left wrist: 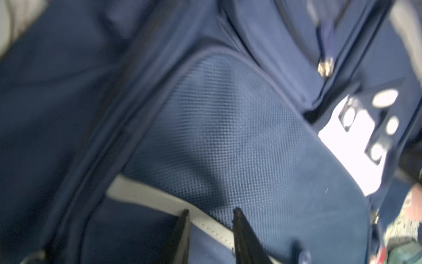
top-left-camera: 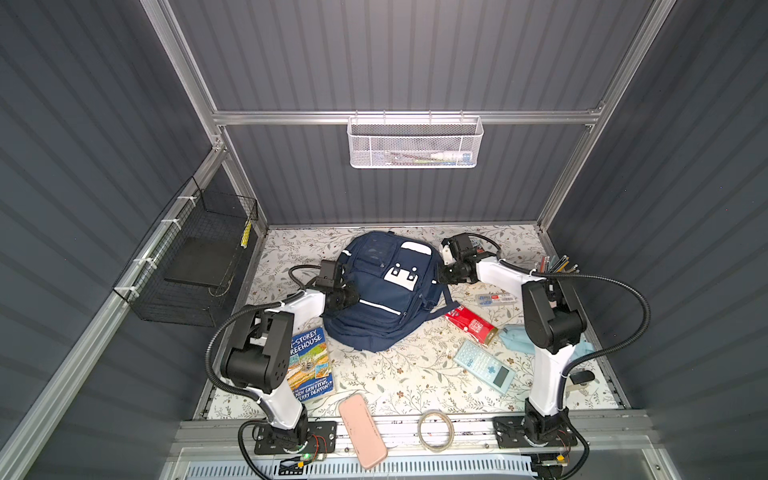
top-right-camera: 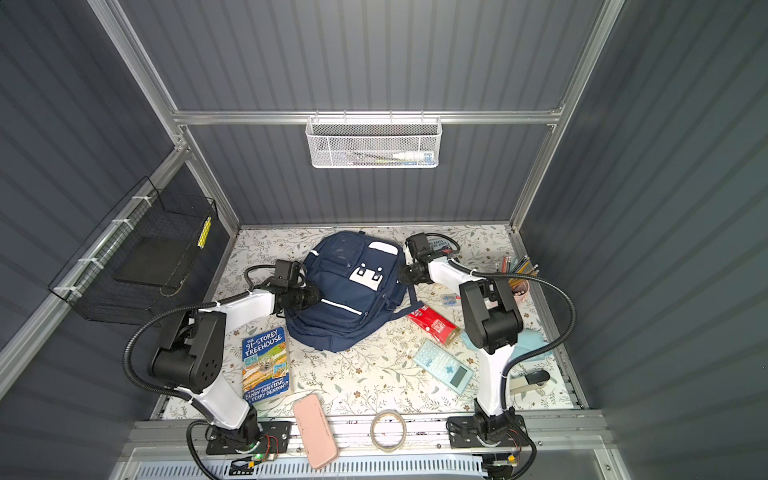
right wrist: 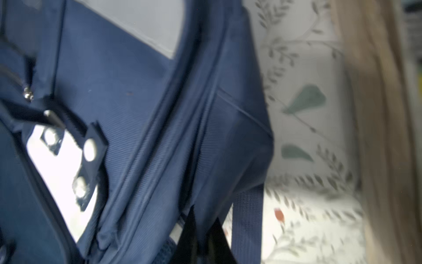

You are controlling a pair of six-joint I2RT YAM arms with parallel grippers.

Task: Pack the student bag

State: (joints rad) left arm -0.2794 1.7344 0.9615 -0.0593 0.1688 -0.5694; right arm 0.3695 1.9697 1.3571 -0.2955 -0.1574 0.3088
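Note:
The student bag [top-left-camera: 382, 299] [top-right-camera: 349, 299] lies front-up in the middle of the floral table in both top views; it is navy with white stripes and a white patch. My left gripper [top-left-camera: 355, 293] [top-right-camera: 318, 293] is at its left side. In the left wrist view that gripper [left wrist: 211, 212] has its jaws a narrow gap apart, tips on the bag [left wrist: 228, 125] across a white stripe that lies flat between them. My right gripper [top-left-camera: 439, 274] [top-right-camera: 401, 274] is at the bag's right side. In the right wrist view it [right wrist: 204, 213] is shut on a fold of the bag [right wrist: 137, 114], beside a navy strap [right wrist: 247, 219].
A paperback book [top-left-camera: 309, 365] lies front left. A pink case [top-left-camera: 362, 430] and a tape ring [top-left-camera: 435, 430] sit at the front edge. On the right are a red box [top-left-camera: 471, 324], calculator [top-left-camera: 484, 365], teal cloth [top-left-camera: 515, 336] and pencil cup [top-left-camera: 557, 266]. A black wire basket [top-left-camera: 195, 266] hangs on the left wall.

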